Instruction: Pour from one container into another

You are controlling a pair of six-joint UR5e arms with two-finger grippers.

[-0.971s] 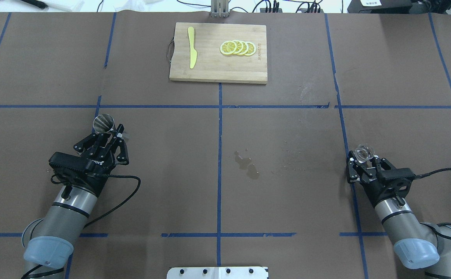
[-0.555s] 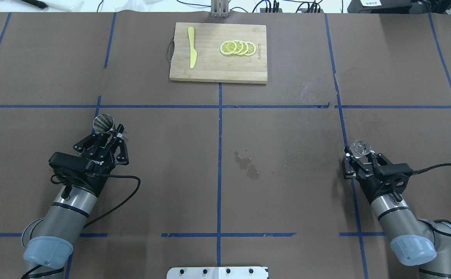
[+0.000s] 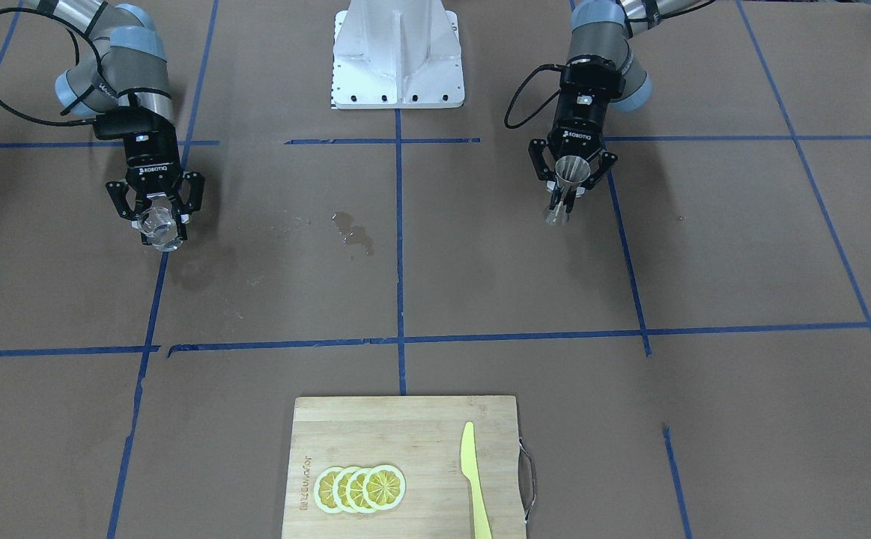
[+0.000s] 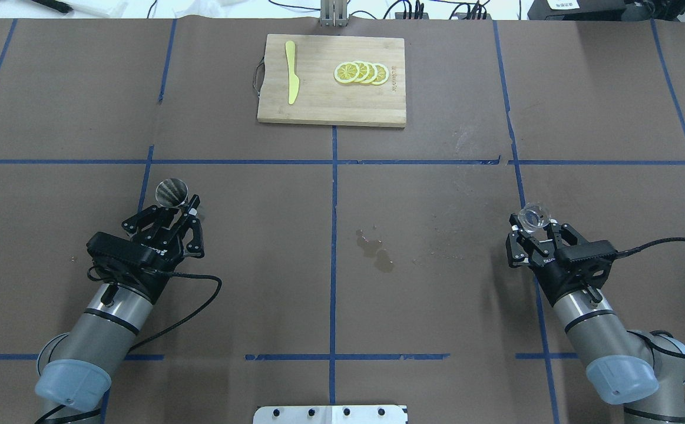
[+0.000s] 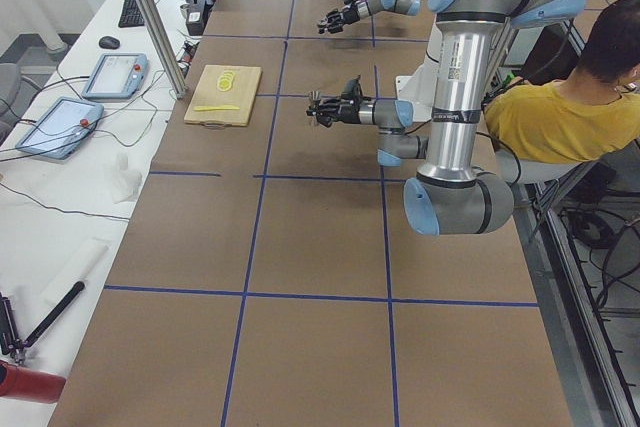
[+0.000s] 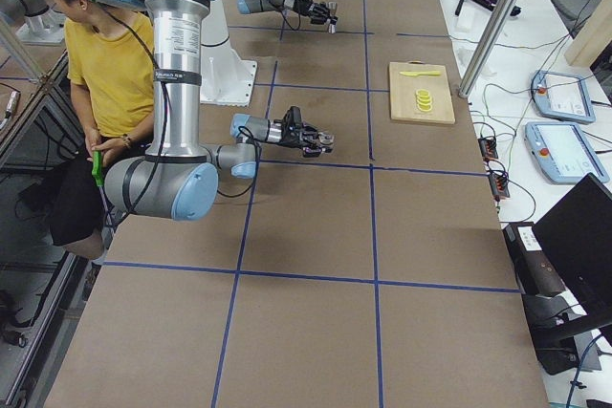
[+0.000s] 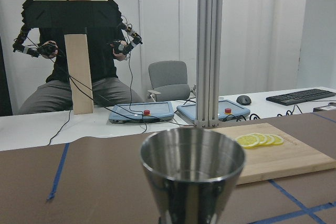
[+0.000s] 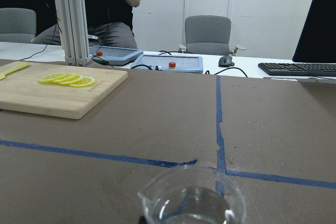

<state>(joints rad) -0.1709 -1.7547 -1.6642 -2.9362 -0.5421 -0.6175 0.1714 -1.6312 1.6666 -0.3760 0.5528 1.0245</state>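
Observation:
The steel hourglass jigger [image 4: 172, 190] stands upright above the table in my left gripper [image 4: 181, 207], which is shut on its waist. In the front view the jigger [image 3: 567, 174] is at the upper right; its open mouth [image 7: 192, 157] shows low in the middle of the left wrist view. The small clear glass cup [image 4: 533, 217] is held upright off the table by my right gripper [image 4: 535, 229], shut on it. It appears at the left of the front view [image 3: 158, 224], and its rim with a pour lip [image 8: 191, 199] shows low in the right wrist view. The two containers are far apart.
A wooden cutting board [image 4: 324, 100] at the far middle carries lemon slices [image 4: 361, 72] and a yellow knife [image 4: 291, 72]. A wet spill [image 4: 374, 250] marks the brown table between the arms. A seated person [image 5: 570, 107] is behind the robot base.
My right gripper has carried the glass cup leftward and a little farther away. My left gripper has shifted the jigger slightly to the right. Both stay shut.

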